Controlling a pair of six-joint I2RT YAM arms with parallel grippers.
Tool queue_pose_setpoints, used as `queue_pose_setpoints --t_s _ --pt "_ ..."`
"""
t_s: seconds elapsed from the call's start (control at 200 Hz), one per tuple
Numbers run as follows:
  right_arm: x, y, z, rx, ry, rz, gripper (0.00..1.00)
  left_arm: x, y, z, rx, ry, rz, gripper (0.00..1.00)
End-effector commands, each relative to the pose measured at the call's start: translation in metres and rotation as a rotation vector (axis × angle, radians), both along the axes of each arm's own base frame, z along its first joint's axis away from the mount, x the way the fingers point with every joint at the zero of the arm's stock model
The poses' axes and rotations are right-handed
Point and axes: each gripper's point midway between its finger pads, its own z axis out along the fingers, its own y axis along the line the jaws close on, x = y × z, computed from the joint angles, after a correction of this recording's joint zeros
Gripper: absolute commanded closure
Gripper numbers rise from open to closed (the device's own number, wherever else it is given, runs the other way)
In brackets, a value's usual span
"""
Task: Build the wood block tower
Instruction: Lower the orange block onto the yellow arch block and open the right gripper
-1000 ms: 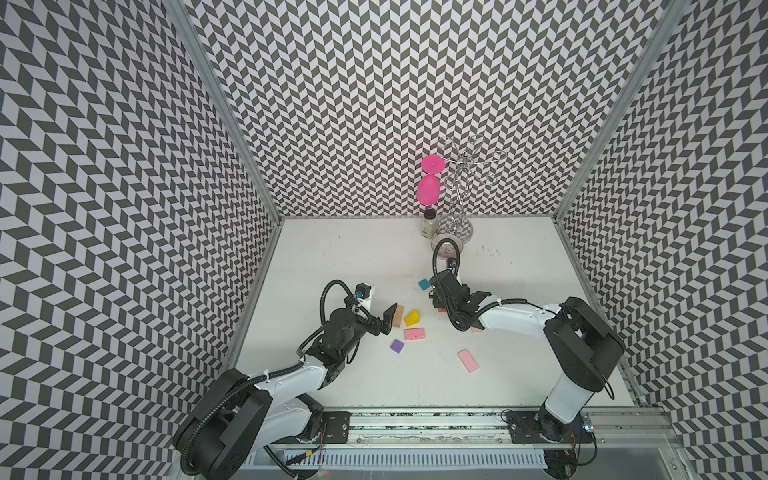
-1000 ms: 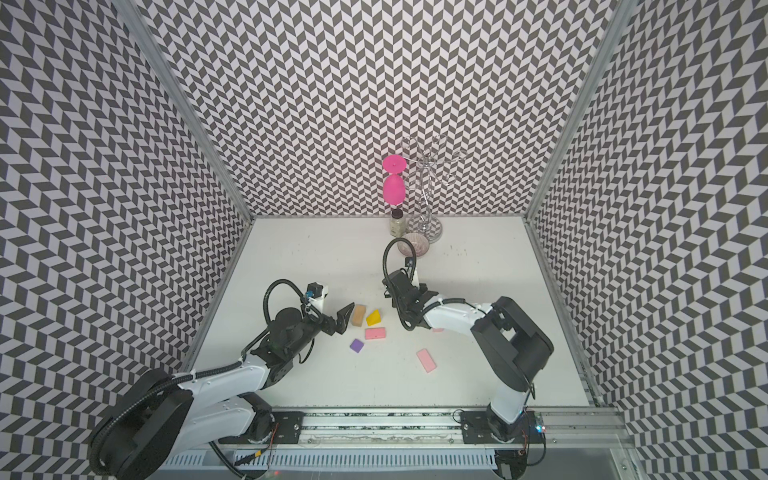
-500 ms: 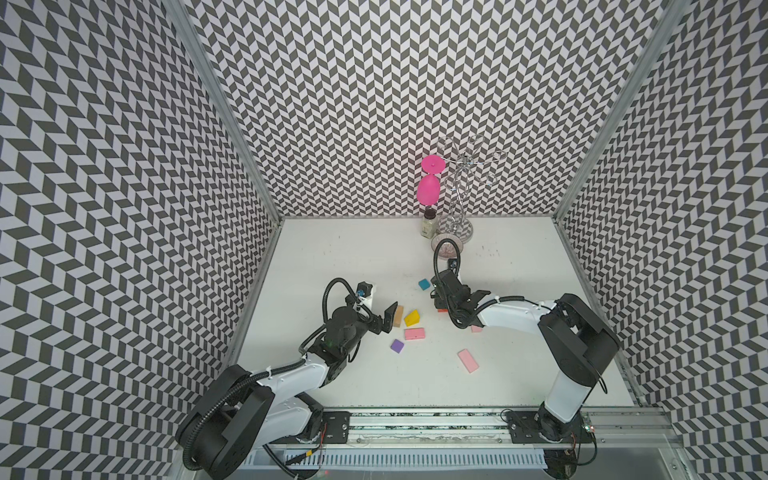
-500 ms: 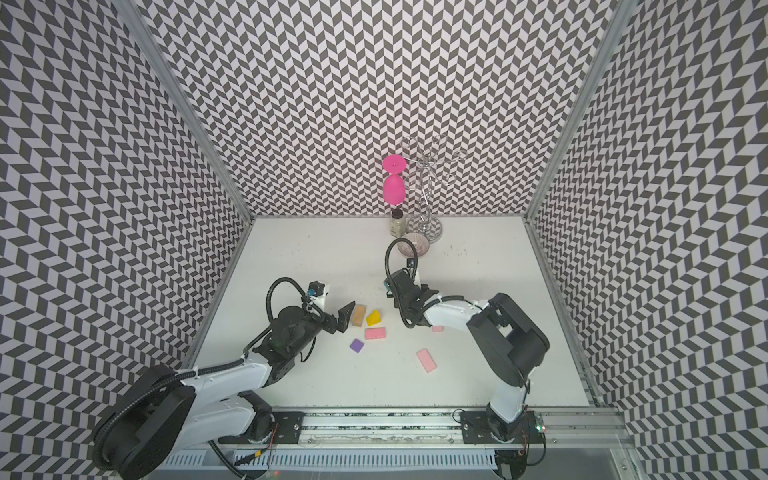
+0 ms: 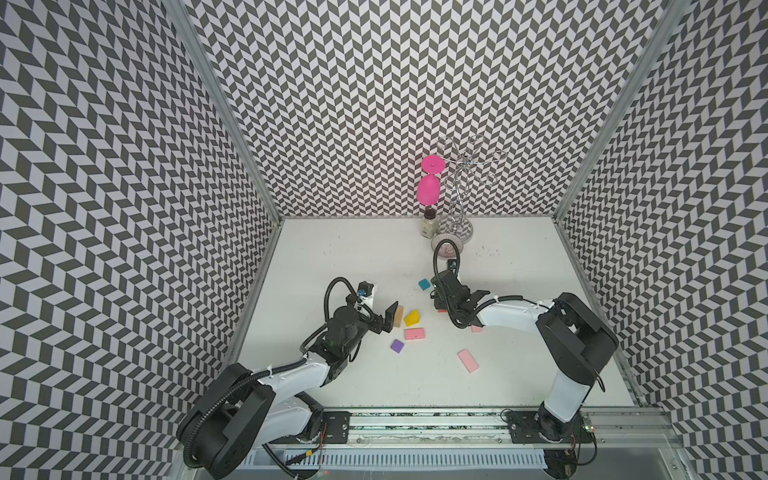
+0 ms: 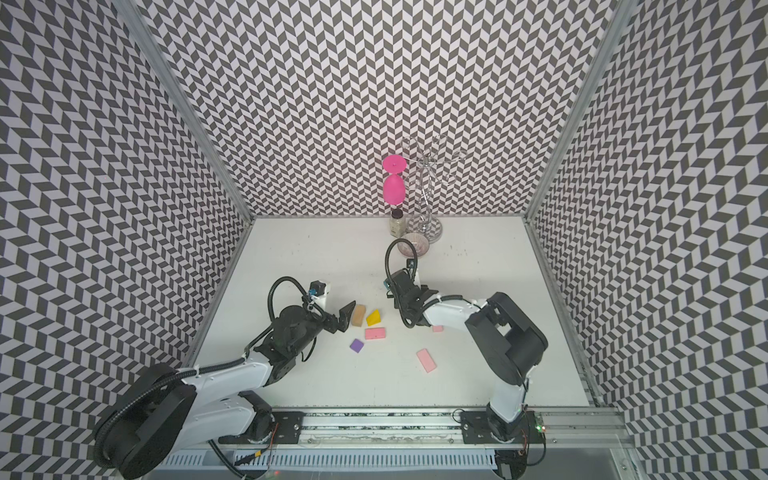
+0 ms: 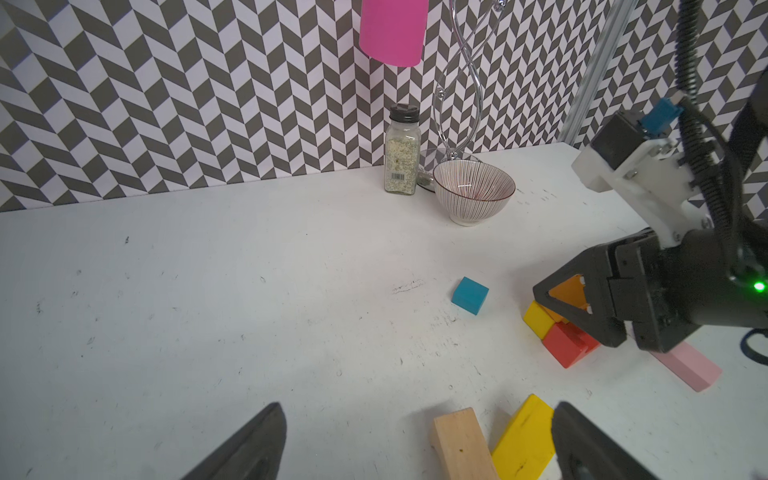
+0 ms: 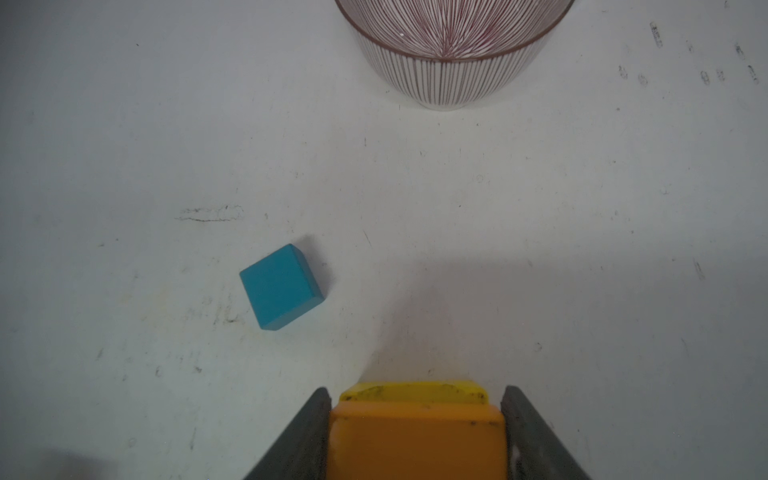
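Observation:
My right gripper (image 8: 415, 395) is shut on an orange block (image 8: 415, 440), held right over a yellow block (image 8: 415, 390). The left wrist view shows that yellow block (image 7: 538, 320) beside a red block (image 7: 567, 345), with a pink slab (image 7: 688, 368) behind. A teal cube (image 5: 424, 284) lies just beyond. My left gripper (image 5: 387, 320) stands open beside a plain wood block (image 5: 399, 316) and a yellow wedge (image 5: 412, 318). A pink slab (image 5: 414, 333), a purple block (image 5: 397, 345) and another pink slab (image 5: 468, 360) lie flat nearby.
A ribbed bowl (image 5: 446, 247) stands just behind the right gripper. Next to it at the back wall are a spice jar (image 5: 429, 224) and a wire stand (image 5: 459, 187) with a pink goblet (image 5: 429, 189) hanging upside down. Patterned walls close in three sides.
The right arm has shifted slightly while its grip on the orange block stays the same. The left arm has also shifted slightly, and the loose blocks have not moved.

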Motion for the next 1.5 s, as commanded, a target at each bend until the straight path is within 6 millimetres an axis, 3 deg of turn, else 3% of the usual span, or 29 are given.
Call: queue_pose_setpoints --t_s 0.0,0.611,1.192,1.362,1.492 --pt "0.010 0.004 0.005 0.022 -0.030 -0.003 0.53 0.004 -0.004 0.007 0.005 -0.016 0.001 0.00" --pt "0.014 0.004 0.000 0.026 -0.016 0.000 0.50 0.005 -0.005 0.006 0.015 -0.015 0.005 0.00" --pt "0.013 0.001 0.001 0.021 -0.014 -0.007 0.24 0.005 -0.007 0.005 0.025 -0.014 0.007 0.00" --pt "0.014 0.004 0.012 0.033 -0.025 0.004 0.20 0.005 -0.007 0.004 0.027 -0.013 0.007 0.00" --pt "0.010 0.003 0.038 0.049 -0.057 0.014 0.16 0.005 -0.007 0.005 0.029 -0.015 0.010 0.00"
